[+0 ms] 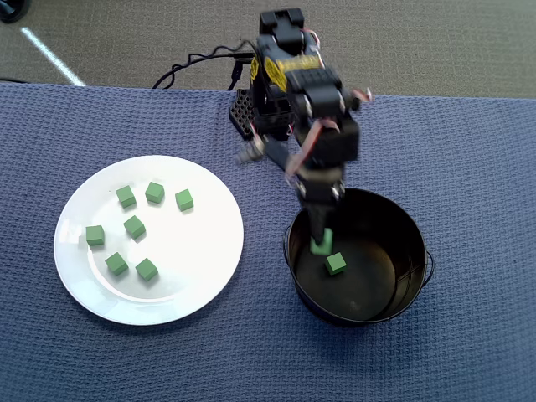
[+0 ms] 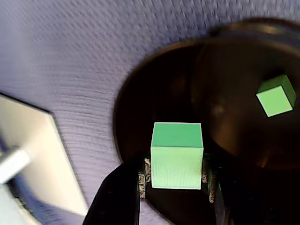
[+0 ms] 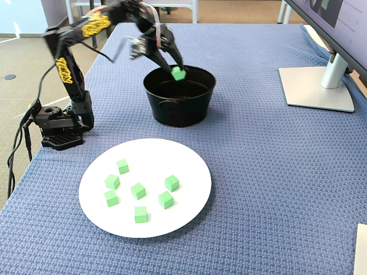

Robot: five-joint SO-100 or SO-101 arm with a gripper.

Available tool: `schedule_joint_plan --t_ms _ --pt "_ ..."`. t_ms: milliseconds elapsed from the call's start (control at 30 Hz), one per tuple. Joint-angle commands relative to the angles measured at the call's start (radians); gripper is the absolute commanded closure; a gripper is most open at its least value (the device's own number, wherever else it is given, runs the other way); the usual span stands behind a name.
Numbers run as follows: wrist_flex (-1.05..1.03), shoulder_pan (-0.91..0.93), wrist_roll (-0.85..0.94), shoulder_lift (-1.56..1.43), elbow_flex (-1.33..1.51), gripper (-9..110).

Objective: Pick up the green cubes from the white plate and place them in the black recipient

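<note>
We see the gripper [image 2: 177, 180] closed on one green cube [image 2: 176, 161], its two fingers pressed against the cube's opposite sides in the wrist view; in the fixed view the held cube [image 3: 178, 73] hangs over the open mouth of the pot [image 3: 172, 112], just inside its rim on the arm's side. A second cube [image 1: 336, 264] lies loose on the pot's shiny floor, apart from the held one. In the fixed view the pot sits toward the table's far edge, with the plate [image 3: 189, 217] toward the near edge and seven cubes [image 3: 137, 191] scattered on it, none touching another. The arm [image 3: 69, 69] is based at the table's left edge in that view, and a monitor stand [image 3: 316, 86] rests near the right edge on the blue cloth [image 3: 269, 172]
</note>
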State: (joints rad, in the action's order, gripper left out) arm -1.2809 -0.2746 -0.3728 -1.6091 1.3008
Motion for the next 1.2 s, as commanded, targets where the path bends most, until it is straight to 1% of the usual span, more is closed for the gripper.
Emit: schedule_joint_plan --t_ms 0,233,267,300,333,367,500,667,733,800,867,933,1033,1167 --pt "0.074 -0.067 -0.026 0.094 -0.078 102" --pt "0.094 -0.138 -0.040 0.183 -0.087 102" --pt "0.094 -0.137 -0.040 0.173 -0.083 97" --pt "0.092 -0.133 -0.037 0.161 -0.078 86" --pt "0.084 -0.132 -0.028 0.150 -0.077 79" --pt "0.077 -0.129 -0.025 0.138 -0.077 74" --pt "0.054 -0.109 -0.015 0.103 -0.078 71" --pt "0.028 -0.072 -0.012 0.052 -0.095 72" --pt "-0.017 -0.026 -0.018 0.014 -0.140 72" --pt "-0.110 0.040 -0.021 -0.009 -0.210 73" --pt "-0.201 0.126 -0.015 -0.012 -0.282 73" --pt "-0.230 0.229 0.006 -0.017 -0.304 74" --pt "-0.233 0.374 0.048 -0.017 -0.258 75" --pt "-0.213 0.531 0.069 -0.003 -0.126 77"
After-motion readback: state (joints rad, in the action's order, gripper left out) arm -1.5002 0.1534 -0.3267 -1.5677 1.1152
